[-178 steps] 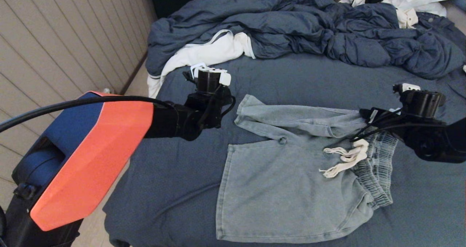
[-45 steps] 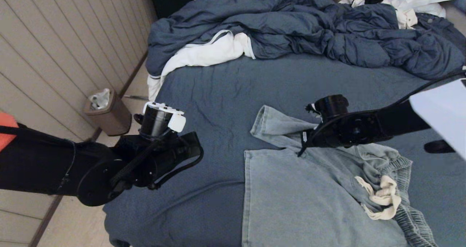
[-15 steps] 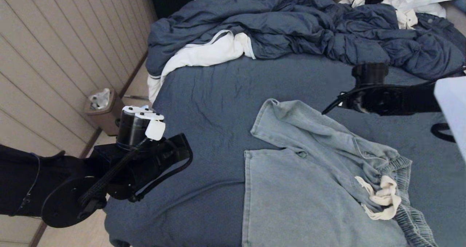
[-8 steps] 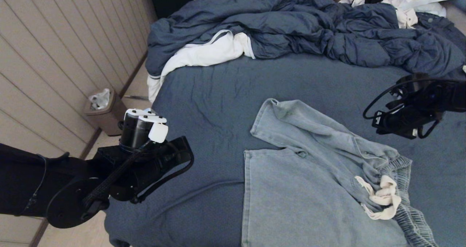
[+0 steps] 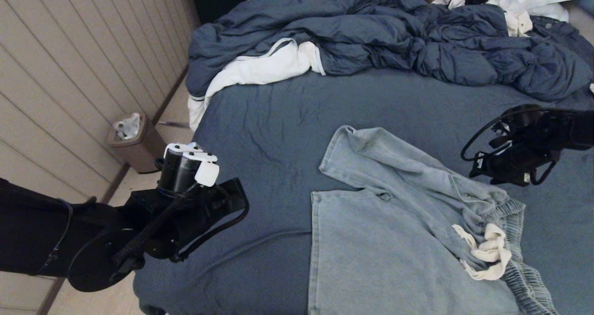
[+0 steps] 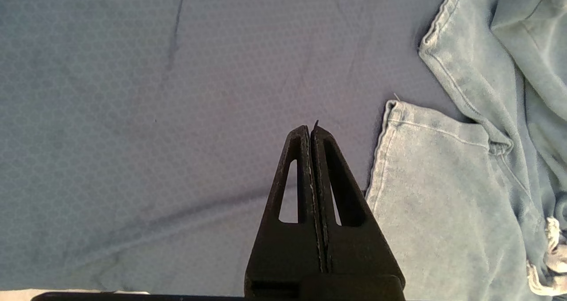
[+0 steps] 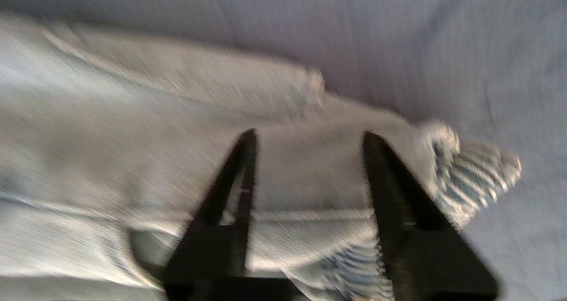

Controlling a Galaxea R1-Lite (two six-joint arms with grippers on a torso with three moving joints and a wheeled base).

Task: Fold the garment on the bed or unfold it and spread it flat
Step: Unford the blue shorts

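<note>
The light blue shorts [image 5: 385, 241] lie on the bed's dark blue sheet [image 5: 287, 120], with the far leg [image 5: 371, 157] rumpled and slantwise beside the near one. The waistband [image 5: 524, 268] and cream drawstring [image 5: 487, 252] are bunched at the right. My right gripper [image 5: 499, 173] hovers just beyond the waistband end; it stands open [image 7: 308, 134] above the fabric near the ribbed waistband [image 7: 469, 177], holding nothing. My left gripper [image 6: 310, 130] is shut and empty over bare sheet, left of the near leg's hem [image 6: 385, 159]. The left arm [image 5: 185, 203] is at the bed's left edge.
A puffy dark blue duvet [image 5: 371, 32] is heaped across the far side of the bed, with a white cloth [image 5: 260, 69] at its left end. A brown bin [image 5: 134, 141] stands on the floor by the panelled wall [image 5: 69, 73]. The bed's left edge drops off below the left arm.
The right arm has swung from above the far leg to the right and come down by the waistband end. The left arm has moved out to the bed's left edge. The shorts lie as they did a second ago.
</note>
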